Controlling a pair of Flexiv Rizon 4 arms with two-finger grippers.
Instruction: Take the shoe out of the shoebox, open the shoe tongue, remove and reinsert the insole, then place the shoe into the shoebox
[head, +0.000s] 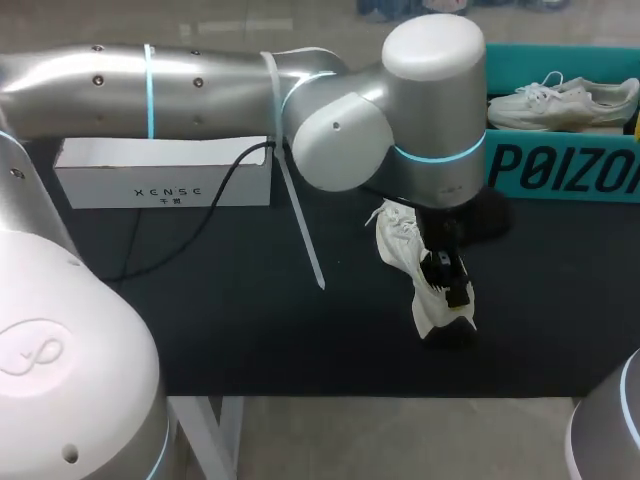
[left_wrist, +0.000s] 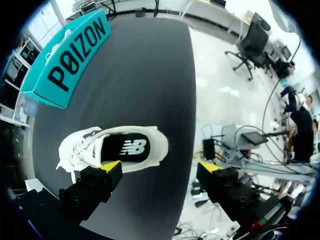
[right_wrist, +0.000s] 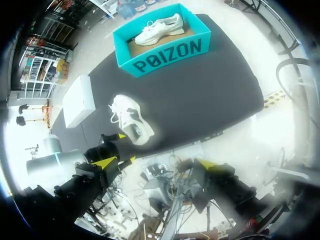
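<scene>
Plainly, the white lace-up sneaker (left_wrist: 82, 147) lies on the black table mat (head: 250, 310) in front of the teal cardboard shoebox (left_wrist: 70, 55), well apart from its printed wall, with its opening upward and the dark foam insole (left_wrist: 132, 147) seated inside. The left gripper (left_wrist: 159, 167) hovers over the sneaker's side away from the shoebox, fingers spread wide; both yellow tips are in the air above the shoe, touching nothing. The right gripper (right_wrist: 156, 164) hangs much farther from the shoebox, also spread and empty. The sneaker looks light, with a soft upper that would buckle under a pinch; the padded heel collar or tongue offers firmer purchase. The insole is likely thin and floppy, best lifted at its heel end.
</scene>
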